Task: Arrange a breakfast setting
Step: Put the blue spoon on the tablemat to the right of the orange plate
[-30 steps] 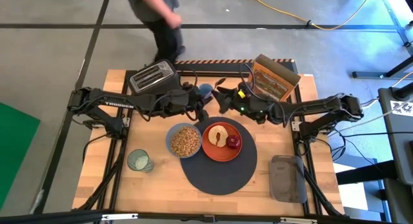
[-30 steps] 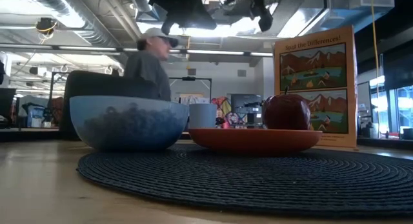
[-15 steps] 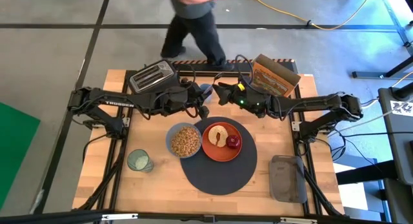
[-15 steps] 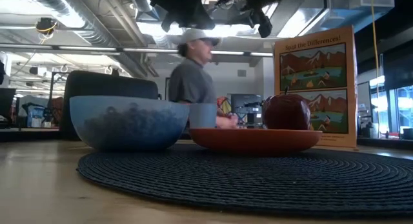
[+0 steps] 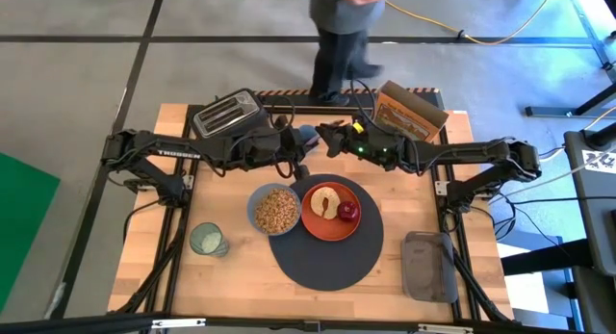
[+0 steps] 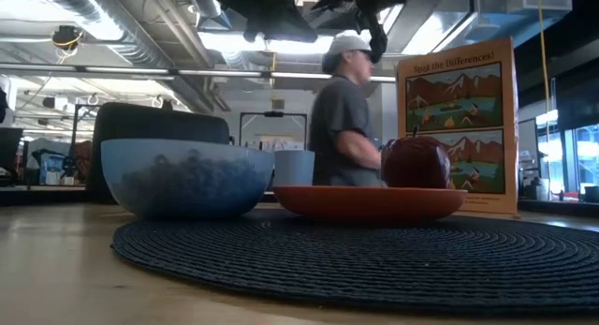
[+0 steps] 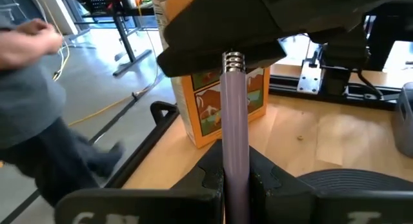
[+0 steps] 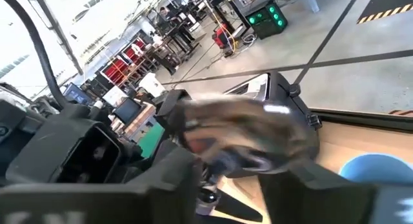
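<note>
On the dark-grey mat [image 5: 322,252] stand the blue bowl [image 5: 275,211] with cereal and the orange plate [image 5: 322,225], which holds the toast [image 5: 325,199] and the red apple [image 5: 348,212]. The green glass cup [image 5: 207,240] stands on the table left of the mat. My left gripper [image 5: 296,151] is shut on the spoon [image 7: 233,121], high above the table's far middle. My right gripper [image 5: 325,134] faces it, open. Its fingers [image 8: 174,179] stand on either side of the spoon's shiny bowl [image 8: 239,137]. My left gripper pinches the spoon's lavender handle [image 7: 235,161] between its two fingers. The handle runs along the fingers and sticks out past them toward my right gripper. The spoon is lifted clear of the table and lies about level.
A black toaster [image 5: 227,113] stands at the far left and an orange cereal box [image 5: 409,117] at the far right. A light-blue cup [image 6: 294,167] stands behind the bowl. A grey tray [image 5: 428,267] lies near right. A person [image 5: 342,26] walks past the far edge.
My right gripper has moved toward the far edge, up to the spoon's bowl end. The person has walked along the far edge toward the right.
</note>
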Controlling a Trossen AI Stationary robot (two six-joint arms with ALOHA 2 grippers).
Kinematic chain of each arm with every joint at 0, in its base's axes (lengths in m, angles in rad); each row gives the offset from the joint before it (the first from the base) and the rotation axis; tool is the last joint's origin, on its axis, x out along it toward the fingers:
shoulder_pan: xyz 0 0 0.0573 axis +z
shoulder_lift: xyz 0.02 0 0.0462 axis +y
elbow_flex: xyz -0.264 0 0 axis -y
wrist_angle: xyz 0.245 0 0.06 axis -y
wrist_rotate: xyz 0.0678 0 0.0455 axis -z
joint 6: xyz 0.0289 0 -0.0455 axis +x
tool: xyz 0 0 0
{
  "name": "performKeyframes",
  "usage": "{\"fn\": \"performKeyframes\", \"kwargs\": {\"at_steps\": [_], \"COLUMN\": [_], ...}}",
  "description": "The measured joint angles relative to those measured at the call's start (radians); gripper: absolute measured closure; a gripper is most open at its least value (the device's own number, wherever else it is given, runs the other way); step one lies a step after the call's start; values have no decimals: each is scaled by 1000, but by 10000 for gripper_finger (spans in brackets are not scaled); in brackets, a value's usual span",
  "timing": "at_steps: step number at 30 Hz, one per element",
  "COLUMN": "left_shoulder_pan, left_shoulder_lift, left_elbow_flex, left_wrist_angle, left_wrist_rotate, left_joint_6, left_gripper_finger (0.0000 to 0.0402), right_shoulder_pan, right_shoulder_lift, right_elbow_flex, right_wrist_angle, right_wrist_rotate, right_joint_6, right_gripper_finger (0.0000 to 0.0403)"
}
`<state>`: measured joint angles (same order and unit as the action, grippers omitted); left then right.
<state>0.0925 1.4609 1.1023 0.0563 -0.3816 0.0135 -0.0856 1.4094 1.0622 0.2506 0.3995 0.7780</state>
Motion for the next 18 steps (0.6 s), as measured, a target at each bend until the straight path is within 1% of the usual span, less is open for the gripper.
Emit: {"fn": "performKeyframes", "kwargs": {"at_steps": [2,5,7,10,12,15,18], "left_shoulder_pan": [0,0,0,3,4,2,1], "left_shoulder_lift": [0,1,3,3,2,-1,-25], "left_elbow_flex": [0,0,0,0,0,0,0], "left_wrist_angle": [0,6,8,-1,-6,-20,-83], "left_wrist_rotate": [1,15,25,49,48,61,87], "left_joint_6": [0,0,-2,-14,-36,-63,-95], "left_gripper_finger": [389,387,383,367,352,327,301], "right_shoulder_pan": [0,3,4,2,-6,-11,-23], "right_shoulder_lift": [0,0,0,0,0,0,0], "right_elbow_flex": [1,3,3,3,1,0,-2], "right_wrist_angle": [4,16,16,-2,-15,-30,-51], "right_wrist_rotate": [2,-30,-45,-28,-18,-19,-52], "right_joint_6": [0,-11,-20,-25,-27,-34,-38], "right_gripper_finger": [311,364,387,384,380,392,400]}}
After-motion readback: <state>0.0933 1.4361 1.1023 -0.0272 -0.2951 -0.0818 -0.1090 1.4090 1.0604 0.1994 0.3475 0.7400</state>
